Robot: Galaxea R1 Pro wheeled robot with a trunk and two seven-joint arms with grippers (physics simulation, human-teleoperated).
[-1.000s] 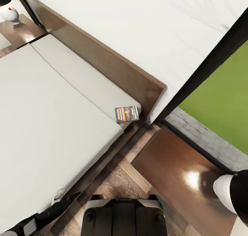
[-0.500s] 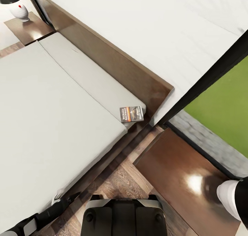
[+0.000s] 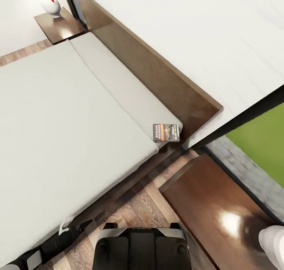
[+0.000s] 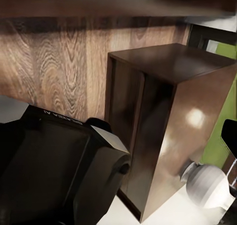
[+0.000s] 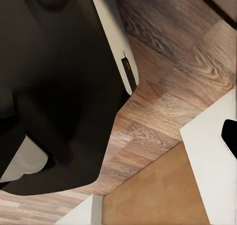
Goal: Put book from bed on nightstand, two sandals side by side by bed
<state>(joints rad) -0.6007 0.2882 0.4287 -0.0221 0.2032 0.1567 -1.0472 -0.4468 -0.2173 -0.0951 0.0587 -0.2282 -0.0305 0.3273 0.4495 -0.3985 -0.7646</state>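
The head view has swung, shifting the book [image 3: 166, 132] rightward in frame.

One small dark paperback book [image 3: 166, 132], one large pale grey-white bed [image 3: 59, 120], two glossy dark brown wooden nightstands [image 3: 213, 207] [image 3: 59, 25], and two white lamp bases [image 3: 53, 8] [image 3: 273, 240].

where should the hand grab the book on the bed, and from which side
Take the book by its edge nearest the nightstand. It lies flat on the bed, on the corner by the headboard, with that edge about at the mattress edge, so a finger can probably slip under there. Coming from the floor side beside the nightstand looks best; the headboard blocks the far side.
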